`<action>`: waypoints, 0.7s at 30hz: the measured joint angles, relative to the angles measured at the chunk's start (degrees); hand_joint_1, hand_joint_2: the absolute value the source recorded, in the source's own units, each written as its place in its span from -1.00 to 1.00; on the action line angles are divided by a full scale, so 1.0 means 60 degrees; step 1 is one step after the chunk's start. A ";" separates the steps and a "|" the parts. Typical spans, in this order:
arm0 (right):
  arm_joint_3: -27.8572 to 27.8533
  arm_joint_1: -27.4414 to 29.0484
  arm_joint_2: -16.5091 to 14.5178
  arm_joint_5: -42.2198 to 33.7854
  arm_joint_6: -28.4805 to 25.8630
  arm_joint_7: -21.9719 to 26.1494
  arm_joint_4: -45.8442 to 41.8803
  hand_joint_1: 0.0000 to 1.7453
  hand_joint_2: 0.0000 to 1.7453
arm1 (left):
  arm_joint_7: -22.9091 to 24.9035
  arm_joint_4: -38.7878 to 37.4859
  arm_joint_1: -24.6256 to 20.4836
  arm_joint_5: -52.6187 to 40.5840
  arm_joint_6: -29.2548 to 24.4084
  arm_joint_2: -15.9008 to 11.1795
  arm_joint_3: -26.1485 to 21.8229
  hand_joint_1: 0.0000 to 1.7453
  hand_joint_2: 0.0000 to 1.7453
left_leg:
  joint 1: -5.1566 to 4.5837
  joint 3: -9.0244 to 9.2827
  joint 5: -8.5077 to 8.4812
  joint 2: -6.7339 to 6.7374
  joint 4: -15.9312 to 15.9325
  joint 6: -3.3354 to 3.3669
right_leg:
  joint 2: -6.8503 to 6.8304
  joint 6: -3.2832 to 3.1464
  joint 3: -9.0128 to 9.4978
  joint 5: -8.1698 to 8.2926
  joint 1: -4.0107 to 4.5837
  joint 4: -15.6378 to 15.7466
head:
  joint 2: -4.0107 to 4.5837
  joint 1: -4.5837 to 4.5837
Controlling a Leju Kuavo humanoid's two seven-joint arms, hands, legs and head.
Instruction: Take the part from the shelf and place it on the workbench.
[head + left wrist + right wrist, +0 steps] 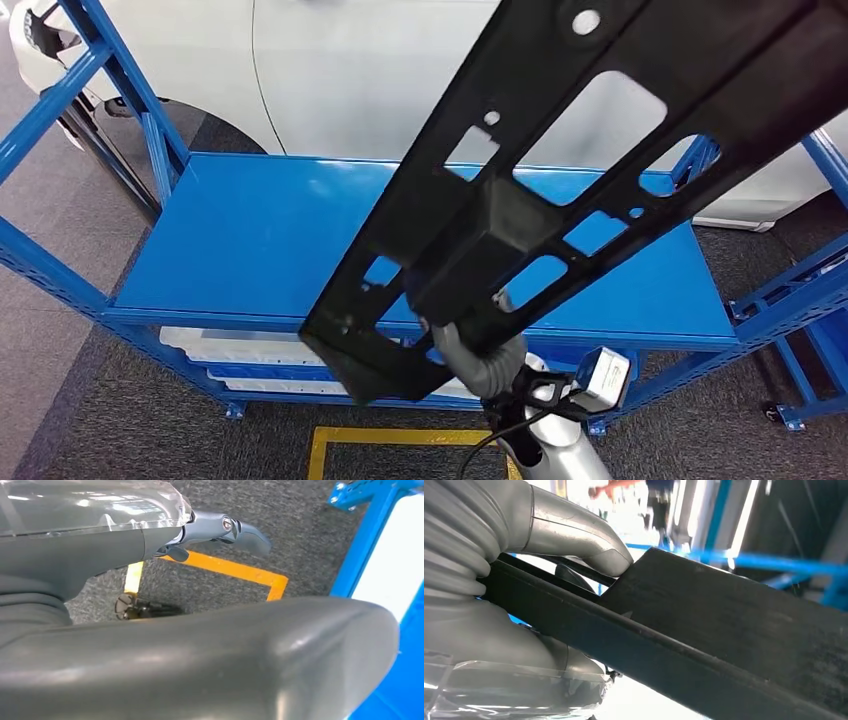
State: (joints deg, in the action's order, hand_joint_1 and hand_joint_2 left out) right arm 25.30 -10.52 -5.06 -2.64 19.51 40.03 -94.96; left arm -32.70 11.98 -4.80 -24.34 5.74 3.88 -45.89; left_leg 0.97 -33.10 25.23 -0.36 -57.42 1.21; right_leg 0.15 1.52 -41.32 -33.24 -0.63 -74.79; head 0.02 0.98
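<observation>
The right robot hand point(470, 345) grips the long black part point(560, 170) near its lower end, lifted above the blue shelf point(250, 240). It looks stiff and quite light, but so long that it may swing; a grip nearer the middle seems safer. The left robot hand point(230, 530) holds nothing, fingers apart.

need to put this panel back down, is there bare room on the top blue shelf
Yes: the top shelf shows bare blue from its left posts across to where the black part, held in the right hand, blocks the view. The lower level is crowded with white trays.
</observation>
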 joint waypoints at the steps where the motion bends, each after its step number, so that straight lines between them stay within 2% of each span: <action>1: 0.0154 0.0073 0.0027 0.0043 0.0008 -0.0003 -0.0073 1.00 1.00 | -0.0023 0.0000 0.0020 -0.0015 -0.0013 -0.0002 -0.0002 -1.00 -1.00 | 0.0002 0.0005 0.0006 -0.0005 -0.0011 -0.0011 | -0.0002 -0.0004 0.0187 0.0248 -0.0019 0.0366 | 0.0000 0.0000; 3: 0.0434 0.0118 0.0080 0.0125 -0.0055 -0.0005 -0.0183 1.00 1.00 | -0.0066 0.0000 0.0043 -0.0041 -0.0051 -0.0004 -0.0009 -1.00 -1.00 | -0.0007 0.0012 0.0024 -0.0015 -0.0055 -0.0070 | -0.0004 -0.0043 0.0885 0.0853 -0.0036 0.1731 | 0.0000 0.0000; 4: 0.0597 0.0123 0.0106 0.0184 -0.0138 -0.0005 -0.0221 1.00 1.00 | -0.0076 0.0000 0.0049 -0.0049 -0.0079 -0.0009 -0.0015 -1.00 -1.00 | -0.0021 0.0008 0.0026 -0.0019 -0.0080 -0.0115 | 0.0001 -0.0072 0.1158 0.1049 -0.0027 0.2282 | 0.0000 0.0000; 5: 0.0780 0.0132 0.0130 0.0255 -0.0280 -0.0007 -0.0245 1.00 1.00 | -0.0064 0.0000 0.0054 -0.0063 -0.0109 -0.0018 -0.0022 -1.00 -1.00 | -0.0036 0.0000 0.0019 -0.0021 -0.0099 -0.0168 | 0.0010 -0.0102 0.1309 0.1143 -0.0010 0.2606 | -0.0001 0.0001; 7: 0.1155 0.0147 0.0174 0.0397 -0.0672 -0.0011 -0.0262 1.00 1.00 | 0.0027 0.0000 0.0075 -0.0106 -0.0213 -0.0040 -0.0034 -1.00 -1.00 | -0.0044 -0.0013 -0.0019 -0.0021 -0.0092 -0.0279 | 0.0026 -0.0181 0.1316 0.1189 0.0029 0.2704 | -0.0001 0.0001; 9: 0.1514 0.0117 0.0229 0.0497 -0.1077 -0.0012 -0.0264 1.00 1.00 | 0.0165 0.0000 0.0107 -0.0163 -0.0322 -0.0067 -0.0049 -1.00 -1.00 | -0.0013 -0.0050 0.0089 -0.0012 -0.0168 -0.0387 | 0.0003 -0.0330 0.1286 0.1271 0.0015 0.2760 | 0.0000 0.0001; 10: 0.1689 0.0082 0.0259 0.0535 -0.1230 -0.0011 -0.0264 1.00 1.00 | 0.0231 0.0000 0.0124 -0.0191 -0.0367 -0.0080 -0.0058 -1.00 -1.00 | 0.0001 -0.0142 0.0316 -0.0007 -0.0403 -0.0424 | -0.0015 -0.0410 0.1258 0.1324 0.0001 0.2798 | 0.0000 0.0001; 11: 0.1862 0.0044 0.0293 0.0560 -0.1322 -0.0011 -0.0264 1.00 1.00 | 0.0301 0.0000 0.0139 -0.0213 -0.0407 -0.0090 -0.0072 -1.00 -1.00 | 0.0015 -0.0309 0.0666 -0.0001 -0.0840 -0.0450 | -0.0036 -0.0479 0.1216 0.1379 -0.0002 0.2825 | 0.0000 0.0001; 13: 0.2149 -0.0031 0.0368 0.0518 -0.1328 -0.0012 -0.0263 1.00 1.00 | 0.0434 0.0000 0.0157 -0.0247 -0.0486 -0.0107 -0.0114 -1.00 -1.00 | 0.0024 -0.0766 0.1438 0.0002 -0.2094 -0.0482 | -0.0058 -0.0546 0.1083 0.1475 0.0042 0.2819 | 0.0000 0.0000; 14: 0.2244 -0.0058 0.0406 0.0473 -0.1265 -0.0013 -0.0262 1.00 1.00 | 0.0499 0.0000 0.0166 -0.0255 -0.0525 -0.0117 -0.0143 -1.00 -1.00 | 0.0025 -0.0910 0.1665 0.0002 -0.2590 -0.0491 | -0.0065 -0.0558 0.1008 0.1527 0.0070 0.2810 | 0.0000 0.0000; 15: 0.2304 -0.0083 0.0437 0.0433 -0.1205 -0.0013 -0.0262 1.00 1.00 | 0.0562 0.0000 0.0177 -0.0264 -0.0565 -0.0130 -0.0169 -1.00 -1.00 | 0.0025 -0.0891 0.1713 0.0002 -0.2763 -0.0486 | -0.0068 -0.0561 0.0932 0.1581 0.0096 0.2798 | 0.0000 0.0000; 16: 0.2339 -0.0104 0.0461 0.0414 -0.1159 -0.0013 -0.0262 1.00 1.00 | 0.0625 0.0000 0.0189 -0.0273 -0.0602 -0.0142 -0.0190 -1.00 -1.00 | 0.0024 -0.0670 0.1591 0.0002 -0.2541 -0.0465 | -0.0068 -0.0555 0.0860 0.1636 0.0117 0.2783 | 0.0000 0.0000; 19: 0.2388 -0.0176 0.0505 0.0409 -0.1087 -0.0013 -0.0295 1.00 1.00 | 0.0781 0.0000 0.0183 -0.0307 -0.0679 -0.0175 -0.0221 -1.00 -1.00 | -0.0004 0.0594 0.0963 -0.0002 -0.0583 -0.0343 | -0.0067 -0.0484 0.0696 0.1796 0.0163 0.2729 | 0.0000 0.0000; 20: 0.2396 -0.0203 0.0516 0.0404 -0.1047 -0.0012 -0.0315 1.00 1.00 | 0.0823 0.0000 0.0172 -0.0320 -0.0704 -0.0184 -0.0231 -1.00 -1.00 | -0.0033 0.0819 0.0857 -0.0007 -0.0167 -0.0300 | -0.0069 -0.0433 0.0668 0.1851 0.0170 0.2721 | -0.0001 0.0001; 21: 0.2406 -0.0226 0.0528 0.0392 -0.0995 -0.0011 -0.0333 1.00 1.00 | 0.0868 0.0000 0.0170 -0.0331 -0.0728 -0.0190 -0.0243 -1.00 -1.00 | -0.0070 0.0882 0.0814 -0.0013 0.0005 -0.0257 | -0.0072 -0.0374 0.0653 0.1909 0.0167 0.2723 | -0.0001 0.0002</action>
State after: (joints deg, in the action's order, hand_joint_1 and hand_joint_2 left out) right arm 39.74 -11.88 -1.89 -0.28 13.54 39.97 -96.96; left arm -27.50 11.98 -3.78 -26.32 1.38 2.74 -47.35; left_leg 0.55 -27.80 30.12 -0.44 -57.40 -0.34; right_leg -0.28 -0.72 -37.40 -21.79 0.38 -58.45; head 0.02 0.99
